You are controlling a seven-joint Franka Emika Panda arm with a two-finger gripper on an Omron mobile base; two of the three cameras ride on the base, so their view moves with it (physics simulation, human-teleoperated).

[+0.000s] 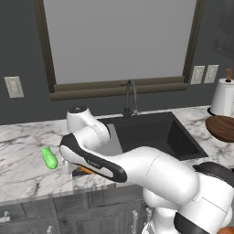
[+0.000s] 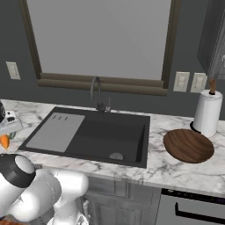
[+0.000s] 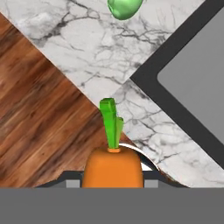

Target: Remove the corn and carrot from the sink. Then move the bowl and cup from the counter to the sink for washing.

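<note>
My gripper (image 3: 113,183) is shut on the small orange carrot (image 3: 113,168), whose green top (image 3: 111,122) points away from the hand. It hangs above the front edge of the white marble counter (image 3: 87,57), just left of the black sink (image 1: 155,132). The carrot (image 2: 4,141) also peeks out under the hand at the left edge of the right base view, and the carrot (image 1: 87,170) shows below the forearm. The green corn (image 1: 49,157) lies on the counter left of the sink. The brown wooden bowl (image 2: 188,146) rests on the counter right of the sink. The cup is out of view.
A dark curved faucet (image 2: 97,94) stands behind the basin, and the grey drainboard (image 2: 55,131) fills its left side. A paper towel roll (image 2: 206,113) stands behind the bowl. Wood floor (image 3: 39,118) lies beyond the counter's front edge below the hand.
</note>
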